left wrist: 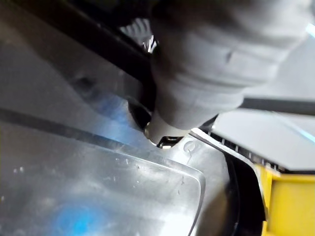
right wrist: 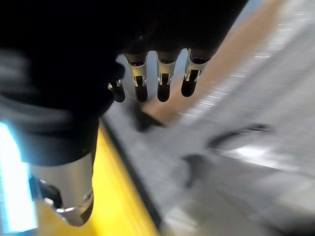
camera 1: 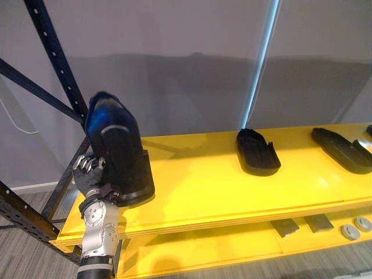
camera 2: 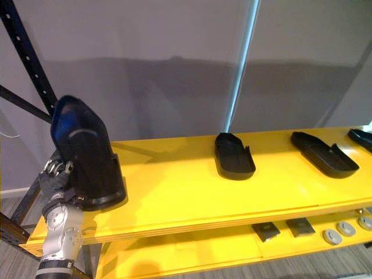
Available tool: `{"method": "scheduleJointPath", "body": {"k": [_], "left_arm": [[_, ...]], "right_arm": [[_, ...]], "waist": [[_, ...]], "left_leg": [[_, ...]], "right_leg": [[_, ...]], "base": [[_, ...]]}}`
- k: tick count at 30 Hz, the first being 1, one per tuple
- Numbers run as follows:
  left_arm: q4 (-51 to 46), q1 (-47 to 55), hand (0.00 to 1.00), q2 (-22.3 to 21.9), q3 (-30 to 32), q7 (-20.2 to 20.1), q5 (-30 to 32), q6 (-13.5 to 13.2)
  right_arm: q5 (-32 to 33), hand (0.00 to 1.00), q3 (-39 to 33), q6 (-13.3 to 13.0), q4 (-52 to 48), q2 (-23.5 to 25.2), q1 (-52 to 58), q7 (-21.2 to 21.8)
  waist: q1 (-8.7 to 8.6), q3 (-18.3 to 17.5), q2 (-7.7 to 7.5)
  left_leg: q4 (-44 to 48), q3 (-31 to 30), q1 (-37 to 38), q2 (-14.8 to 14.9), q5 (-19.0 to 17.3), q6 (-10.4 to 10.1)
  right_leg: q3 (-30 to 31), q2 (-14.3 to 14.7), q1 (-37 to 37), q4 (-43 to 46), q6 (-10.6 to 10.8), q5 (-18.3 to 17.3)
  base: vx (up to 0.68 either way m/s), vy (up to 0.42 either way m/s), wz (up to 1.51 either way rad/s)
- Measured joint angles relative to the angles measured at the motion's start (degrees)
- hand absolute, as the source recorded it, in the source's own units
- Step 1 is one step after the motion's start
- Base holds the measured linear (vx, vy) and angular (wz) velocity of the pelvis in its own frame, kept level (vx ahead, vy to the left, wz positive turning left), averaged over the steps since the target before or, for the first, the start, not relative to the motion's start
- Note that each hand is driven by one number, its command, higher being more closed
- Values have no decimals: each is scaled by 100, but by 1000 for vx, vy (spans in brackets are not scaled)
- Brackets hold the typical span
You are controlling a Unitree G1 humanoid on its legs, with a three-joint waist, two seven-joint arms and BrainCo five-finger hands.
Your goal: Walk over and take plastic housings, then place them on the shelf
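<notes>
A black plastic housing [camera 1: 119,154] stands upright, its lower rim on the left end of the yellow shelf [camera 1: 203,180]. My left hand [camera 1: 87,174] grips it from the left side low down, fingers curled against its edge. In the left wrist view the housing's glossy surface [left wrist: 98,196] lies close under the hand [left wrist: 211,73]. Three more black housings lie flat on the shelf: one in the middle [camera 1: 257,152], one to the right [camera 1: 343,149], one at the far right edge [camera 2: 361,138]. My right hand [right wrist: 147,78] hangs beside the shelf with relaxed fingers, holding nothing.
A black perforated shelf post [camera 1: 55,55] and a diagonal brace rise just left of the held housing. A lower yellow shelf carries grey square pieces [camera 1: 285,226] and round discs [camera 1: 350,231]. A grey wall stands behind the shelf.
</notes>
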Motion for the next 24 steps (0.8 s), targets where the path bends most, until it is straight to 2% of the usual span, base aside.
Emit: {"method": "scheduleJointPath", "body": {"k": [1, 2, 4, 5, 10, 15, 18, 24], "left_arm": [[251, -239, 100, 15, -4, -19, -152, 9], [382, -382, 100, 13, -47, -35, -306, 20], [551, -801, 100, 142, -325, -165, -577, 122], [593, -965, 100, 175, -447, -212, -666, 177], [1254, -1884, 100, 475, -1007, -405, -1016, 335], [2036, -2623, 100, 1017, -1311, -399, -1014, 486], [2343, -2897, 100, 1285, -1310, -388, -1002, 581], [2347, -3056, 100, 1678, -1316, -395, -945, 580]], "right_arm": [[4, 0, -20, 22, 105, -28, -10, 61], [23, 0, -25, 20, 100, -125, -19, 67], [32, 0, -90, 24, 101, -254, -148, 85], [34, 0, -180, 35, 115, -257, -197, 107], [-76, 0, -226, 101, 148, -264, -342, 340], [-50, 0, -36, 138, 159, -286, -563, 408], [35, 0, 176, 139, 146, -329, -778, 416], [154, 0, 558, 139, 108, -445, -907, 413]], "waist": [[-62, 71, 18], [-135, 144, 117], [-159, 440, 360], [-144, 525, 382], [-76, 690, 386], [-76, 1139, 377], [-71, 1411, 357], [-33, 1549, 332]], "left_leg": [[10, -81, -66, -3, 57, -32], [58, -162, -196, 23, 99, -35], [21, -283, -365, 102, 231, -21], [-47, -292, -385, 138, 288, -25], [-426, -341, -729, 139, 607, -29], [-514, -396, -928, 98, 759, 10], [-563, -387, -1003, 101, 853, 12], [-607, -342, -1173, 99, 924, 41]], "right_leg": [[324, 448, 27, -307, -175, -216], [485, 587, 97, -462, -275, -152], [348, 695, 45, -609, -364, 15], [327, 736, 6, -618, -383, 42], [254, 763, -512, -534, -395, 72], [227, 728, -750, -452, -396, 71], [231, 734, -893, -357, -400, 69], [258, 735, -1166, -225, -403, 68]], "base": [[-20, -151, 32], [-11, -96, 26], [-32, -54, 21], [-68, -77, 13], [-33, -27, 7], [-35, -1, 8], [-54, -26, 0], [-50, -28, -3]]}}
